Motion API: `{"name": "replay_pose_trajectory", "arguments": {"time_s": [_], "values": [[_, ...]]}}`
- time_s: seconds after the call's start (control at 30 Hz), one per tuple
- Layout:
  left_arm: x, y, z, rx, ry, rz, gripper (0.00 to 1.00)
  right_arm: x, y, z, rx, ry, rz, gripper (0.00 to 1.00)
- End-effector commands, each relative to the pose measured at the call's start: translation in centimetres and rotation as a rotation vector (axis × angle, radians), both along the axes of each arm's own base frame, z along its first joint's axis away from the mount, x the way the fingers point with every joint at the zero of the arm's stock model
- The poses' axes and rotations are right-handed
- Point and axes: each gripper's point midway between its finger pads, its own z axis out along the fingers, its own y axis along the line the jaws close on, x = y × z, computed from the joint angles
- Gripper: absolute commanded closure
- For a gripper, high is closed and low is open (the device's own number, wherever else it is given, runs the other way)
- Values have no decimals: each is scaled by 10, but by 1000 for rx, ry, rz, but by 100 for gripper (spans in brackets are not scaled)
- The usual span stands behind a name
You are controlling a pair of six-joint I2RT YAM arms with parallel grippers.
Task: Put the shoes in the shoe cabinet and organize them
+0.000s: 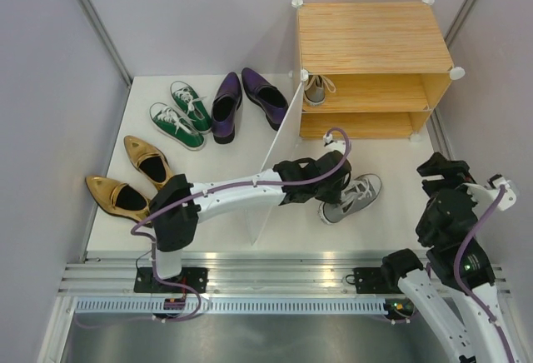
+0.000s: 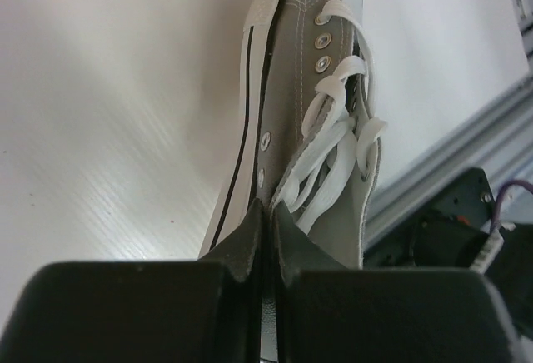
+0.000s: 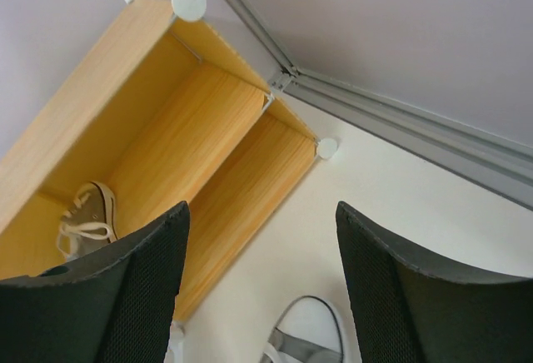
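Shoes: one grey sneaker (image 1: 315,88) on the upper shelf of the shoe cabinet (image 1: 366,38), which stands at the worktop's (image 1: 400,180) far right corner. Second grey sneaker (image 1: 354,196) held just above the worktop mid-front, the left gripper (image 2: 265,217) pinched onto its heel collar. Green sneakers (image 1: 179,113), purple dress shoes (image 1: 246,101) and gold pointed shoes (image 1: 137,176) lie along the left side. Right gripper (image 3: 260,213): spread wide, empty.

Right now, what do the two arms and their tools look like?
Both the left arm and right arm have white links, black joint housings and a looping purple cable. The left tool and right tool are black; the right's fingers show fine mesh texture.
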Motion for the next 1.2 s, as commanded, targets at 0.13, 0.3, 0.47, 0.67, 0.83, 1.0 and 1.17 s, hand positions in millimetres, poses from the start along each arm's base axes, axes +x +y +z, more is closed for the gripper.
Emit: {"name": "replay_pose_trajectory", "arguments": {"time_s": [0.13,0.3,0.47,0.67,0.83,1.0,1.17], "values": [[48,-17,22,-211,-65,259,98,20,20,-24,-41,84,100,23],[24,-23,-8,-166,21,134,45,25,25,-33,-51,101,125,21],[20,-8,15,-117,-54,45,35,33,37,-48,-37,137,184,19],[19,24,164,-216,-313,-68,35,41,58,-76,1,211,284,19],[4,87,276,-316,-525,-90,34,48,114,-115,31,331,584,18],[18,166,285,-182,-698,62,28,33,151,-184,115,538,777,16],[30,234,240,-49,-710,196,22,28,152,-203,86,572,801,13]]}}
